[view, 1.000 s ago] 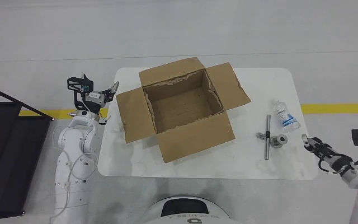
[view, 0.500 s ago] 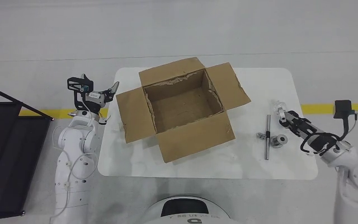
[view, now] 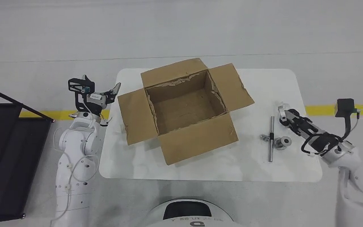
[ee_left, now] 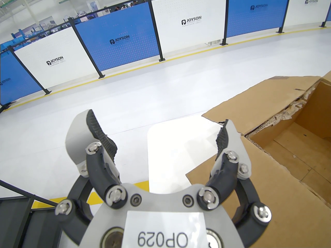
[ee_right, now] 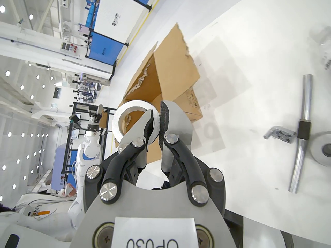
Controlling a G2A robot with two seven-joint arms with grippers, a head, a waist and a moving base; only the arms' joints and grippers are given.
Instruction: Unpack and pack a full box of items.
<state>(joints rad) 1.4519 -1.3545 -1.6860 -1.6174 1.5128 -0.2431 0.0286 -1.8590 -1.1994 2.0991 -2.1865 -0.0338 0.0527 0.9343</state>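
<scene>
An open cardboard box (view: 195, 139) stands in the middle of the white table (view: 142, 164), with its flaps spread out and its inside bare. My right gripper (view: 282, 111) hangs over the table's right side and is shut on a silver metal ring (ee_right: 134, 122), with one finger inside the ring. On the table near it lie a metal rod (view: 271, 136) with a small bracket (ee_right: 280, 134) and a second ring (view: 283, 142). Off the table's left edge my left gripper (view: 103, 88) stands open beside the box's left flap (ee_left: 271, 181), holding nothing.
A clear bottle (ee_right: 323, 39) lies on the table beyond the rod, mostly under my right arm in the top view. A black rack (view: 17, 142) stands on the floor to the left of the table.
My right arm has come in from the table's front right corner over the bottle, towards the box, carrying the ring. The left arm has kept still.
</scene>
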